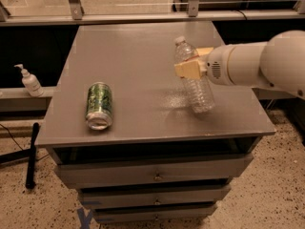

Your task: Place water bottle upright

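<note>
The water bottle (194, 78) is a clear ribbed plastic bottle with a white cap. It is held nearly upright, tilted a little with its cap toward the back left, over the right side of the grey cabinet top (133, 56). Its base is at or just above the surface; I cannot tell if it touches. My gripper (193, 66), with tan pads, is shut on the bottle's upper middle, covering the label. The white arm reaches in from the right.
A green drinks can (99, 105) lies on its side at the front left of the cabinet top. A white pump-top dispenser bottle (29, 81) stands on a ledge left of the cabinet. Drawers are below the top. A black pole lies on the floor at the left.
</note>
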Controlling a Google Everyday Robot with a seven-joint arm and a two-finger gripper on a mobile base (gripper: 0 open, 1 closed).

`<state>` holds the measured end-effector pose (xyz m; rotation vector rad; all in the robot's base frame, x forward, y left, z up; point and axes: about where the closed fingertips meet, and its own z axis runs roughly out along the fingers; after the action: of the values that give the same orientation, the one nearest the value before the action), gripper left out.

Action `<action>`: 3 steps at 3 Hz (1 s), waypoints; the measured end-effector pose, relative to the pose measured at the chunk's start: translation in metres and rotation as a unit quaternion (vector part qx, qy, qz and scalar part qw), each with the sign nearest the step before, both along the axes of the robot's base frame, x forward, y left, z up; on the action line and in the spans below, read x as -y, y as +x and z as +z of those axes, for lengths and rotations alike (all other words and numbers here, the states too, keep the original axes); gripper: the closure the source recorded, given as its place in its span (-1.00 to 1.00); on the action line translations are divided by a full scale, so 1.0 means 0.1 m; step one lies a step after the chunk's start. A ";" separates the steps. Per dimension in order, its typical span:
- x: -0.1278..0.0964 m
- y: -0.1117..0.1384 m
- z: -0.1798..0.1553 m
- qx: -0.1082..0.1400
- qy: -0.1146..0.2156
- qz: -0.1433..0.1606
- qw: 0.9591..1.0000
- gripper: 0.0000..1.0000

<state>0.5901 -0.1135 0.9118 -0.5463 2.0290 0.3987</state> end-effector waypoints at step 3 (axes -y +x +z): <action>0.89 0.03 1.03 0.248 0.113 -0.118 0.955 1.00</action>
<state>0.5934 -0.2028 1.0145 -0.2258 1.5166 0.3068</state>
